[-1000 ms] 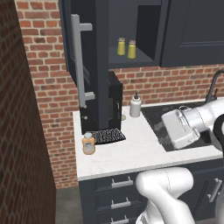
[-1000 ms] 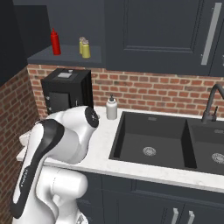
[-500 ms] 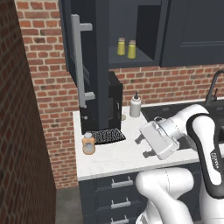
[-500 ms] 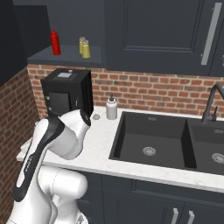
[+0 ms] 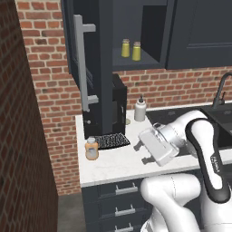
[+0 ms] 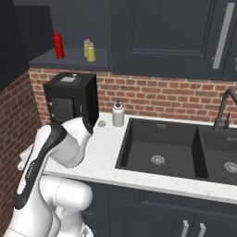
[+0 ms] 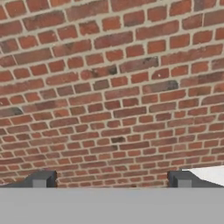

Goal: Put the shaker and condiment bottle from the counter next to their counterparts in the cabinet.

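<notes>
Since the earlier frame, the pincer (image 5: 144,152) has swung leftward from the right edge to lower centre of the left base view, above the bench (image 5: 113,165). Its jaws stand wide, holding nothing. The condiment bottle (image 5: 92,148) stands at the bench's left, beside a dark mat (image 5: 112,141). Two shakers (image 5: 130,49) stand in the cabinet (image 5: 136,59), top centre.

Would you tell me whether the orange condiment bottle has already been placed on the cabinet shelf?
No, the condiment bottle stands on the counter beside the dark rack, while the cabinet shelf holds two yellow shakers.
</notes>
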